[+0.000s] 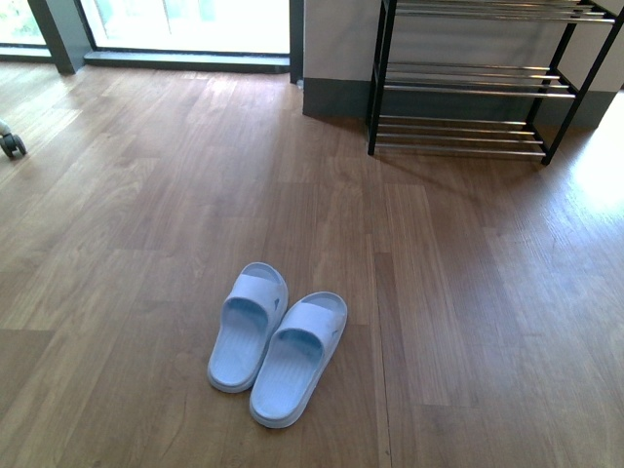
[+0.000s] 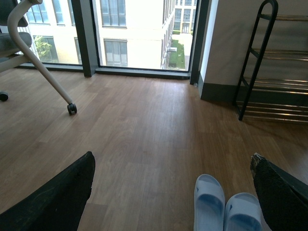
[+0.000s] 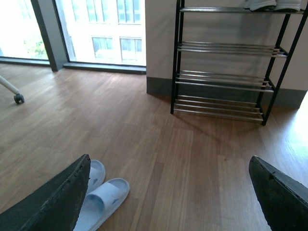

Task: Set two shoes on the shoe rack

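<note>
The room was a bare stretch of wooden plank floor (image 1: 458, 292) running up to tall windows (image 2: 139, 33) and a pale wall, with an office chair's caster (image 2: 71, 109) off to one side.

The left end effector (image 2: 171, 155) hung released, its dark fingers (image 2: 57, 197) spread wide with only floor between them. The right end effector (image 3: 169, 158) was the same, splayed and gripping nothing.

Below both and a little ahead, between the two, lay the pale blue slide sandals (image 1: 275, 343) on the floor, side by side and touching or very nearly so. Each one's long axis ran from heel, nearest the end effectors, to toe beyond, angled slightly toward the right arm's side. Straps faced up and toes aimed roughly at the wall.

Well beyond the end effectors, ahead and toward the right arm's side, stood the shoe rack (image 3: 224, 48), a black frame with silver rods. A white-soled pair (image 3: 262, 5) sat on its top shelf, cut off by the frame edge.

The likely trouble was the sandals' closeness: a finger coming down between them could shove or drag the neighbour. The wide strap looked soft, so a pinch there might let the slide swing and tilt. On the rods, a slide set down crooked might rock or catch an edge in a gap.
</note>
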Tool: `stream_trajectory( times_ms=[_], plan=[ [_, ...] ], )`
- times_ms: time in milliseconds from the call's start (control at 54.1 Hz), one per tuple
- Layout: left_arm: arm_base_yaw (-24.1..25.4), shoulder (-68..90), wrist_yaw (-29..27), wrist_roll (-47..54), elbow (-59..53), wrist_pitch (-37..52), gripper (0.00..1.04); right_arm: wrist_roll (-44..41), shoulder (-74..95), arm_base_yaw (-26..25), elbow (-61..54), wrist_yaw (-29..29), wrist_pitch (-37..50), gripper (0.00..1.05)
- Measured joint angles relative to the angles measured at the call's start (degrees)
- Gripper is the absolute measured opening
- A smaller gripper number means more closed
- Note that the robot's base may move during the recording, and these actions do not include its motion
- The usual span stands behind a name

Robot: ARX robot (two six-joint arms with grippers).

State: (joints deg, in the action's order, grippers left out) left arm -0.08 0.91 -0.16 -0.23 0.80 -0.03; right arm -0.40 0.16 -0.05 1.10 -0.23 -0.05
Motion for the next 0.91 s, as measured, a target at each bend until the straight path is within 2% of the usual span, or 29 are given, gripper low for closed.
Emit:
stream_trajectory(
  times_ms=[906],
  plan=[
    [-0.02, 0.0, 0.2, 0.0, 0.0, -0.07, 0.95, 0.13, 0.2, -0.02, 0.0, 0.09, 0.0, 0.95]
  ],
)
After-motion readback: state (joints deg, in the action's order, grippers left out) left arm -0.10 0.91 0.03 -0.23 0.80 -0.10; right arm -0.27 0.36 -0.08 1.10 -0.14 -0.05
